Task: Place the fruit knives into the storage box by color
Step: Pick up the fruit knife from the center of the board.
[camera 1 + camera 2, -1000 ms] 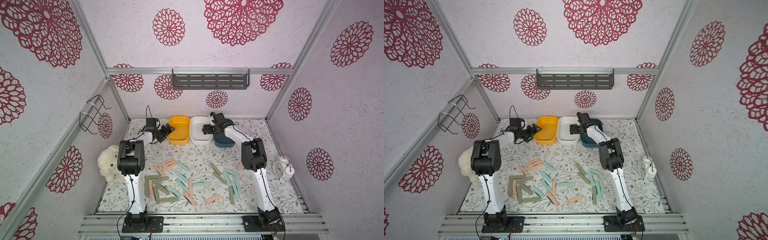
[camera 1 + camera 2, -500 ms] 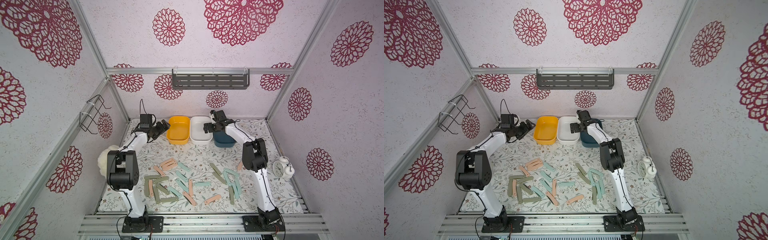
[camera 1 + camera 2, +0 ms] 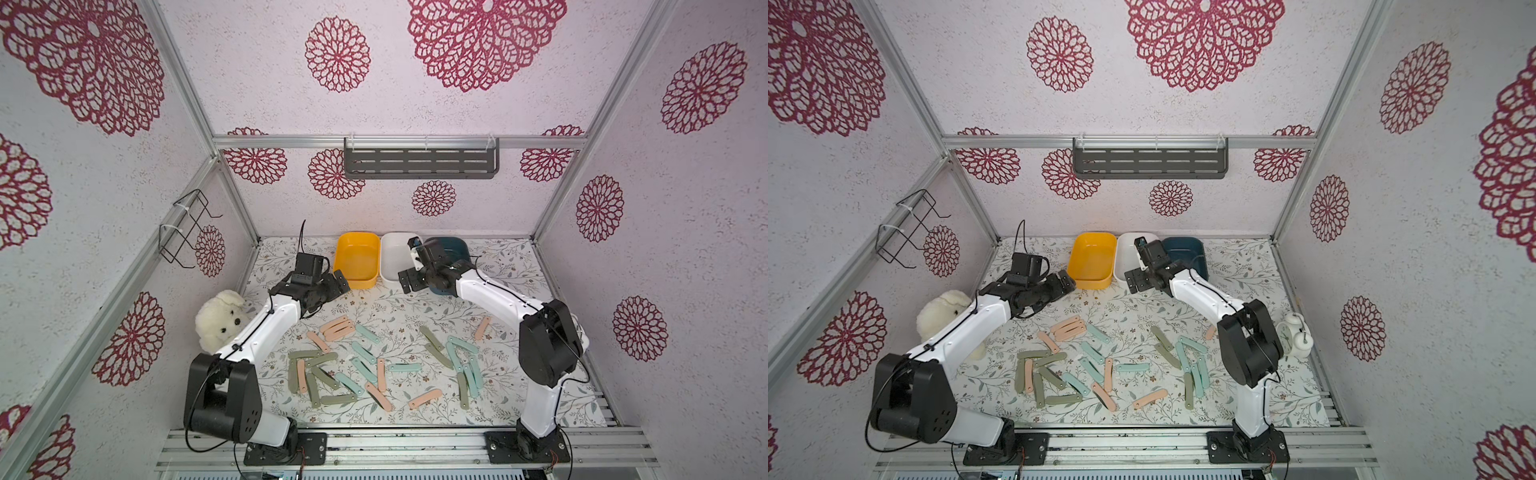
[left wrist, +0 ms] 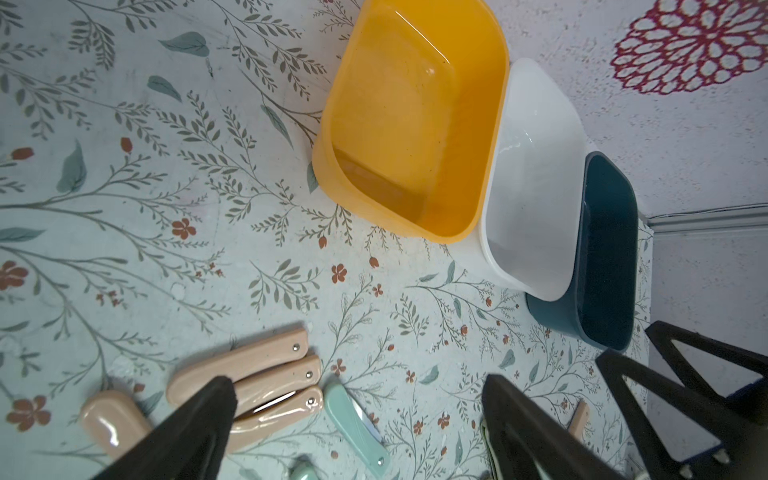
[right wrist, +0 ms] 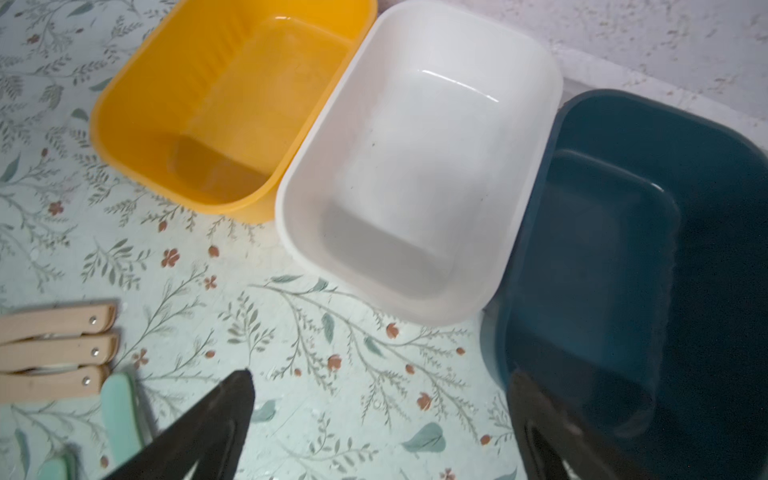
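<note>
Plush toy (image 3: 219, 318): white dog, at the table's left edge, against the wall.
Alarm clock (image 3: 1293, 336): white, 2 bells, at the table's right edge.
Shelf (image 3: 420, 163): grey, slotted, on the back wall.
Wire rack (image 3: 185, 232): black, on the left wall.
Tablecloth (image 3: 399, 307): pale, leaf-and-flower print.

A bare strip of worktop (image 3: 386, 305) runs clear between the scattered fruit knives (image 3: 405, 367) and the yellow bin (image 3: 357, 262), white bin (image 3: 394, 257) and blue bin (image 3: 459, 251), which stand touching along the back wall. A plush dog (image 3: 218, 322) crowds the left edge, an alarm clock (image 3: 1293, 332) the right.
</note>
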{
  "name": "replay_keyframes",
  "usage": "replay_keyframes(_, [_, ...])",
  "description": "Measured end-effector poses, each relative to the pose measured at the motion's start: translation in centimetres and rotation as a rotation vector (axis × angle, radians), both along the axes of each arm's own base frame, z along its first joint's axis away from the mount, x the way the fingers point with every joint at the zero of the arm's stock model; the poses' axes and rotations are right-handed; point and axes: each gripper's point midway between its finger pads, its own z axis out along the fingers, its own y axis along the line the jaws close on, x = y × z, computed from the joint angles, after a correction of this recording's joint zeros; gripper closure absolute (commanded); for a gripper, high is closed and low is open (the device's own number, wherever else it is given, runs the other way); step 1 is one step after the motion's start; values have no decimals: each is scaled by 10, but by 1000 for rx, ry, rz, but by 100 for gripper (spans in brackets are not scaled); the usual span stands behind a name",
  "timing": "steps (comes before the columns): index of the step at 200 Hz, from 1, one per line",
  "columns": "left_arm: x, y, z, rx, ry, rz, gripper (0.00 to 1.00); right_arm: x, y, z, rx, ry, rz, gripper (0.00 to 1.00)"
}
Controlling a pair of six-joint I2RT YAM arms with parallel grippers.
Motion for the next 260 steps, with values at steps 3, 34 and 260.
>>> replay_keyframes(3, [-4,-1,1,1,-1,-1,3,-5,0,-1,-2,0,3,1])
replay_keyframes(34, [-28,-15,-1,17,19,-36,3,-54,-22,-33,-38,70,7,11])
replay_keyframes(260, [-52,-50,-38,41,136,-157,3,-128,-62,-127,-66,272,-3,60])
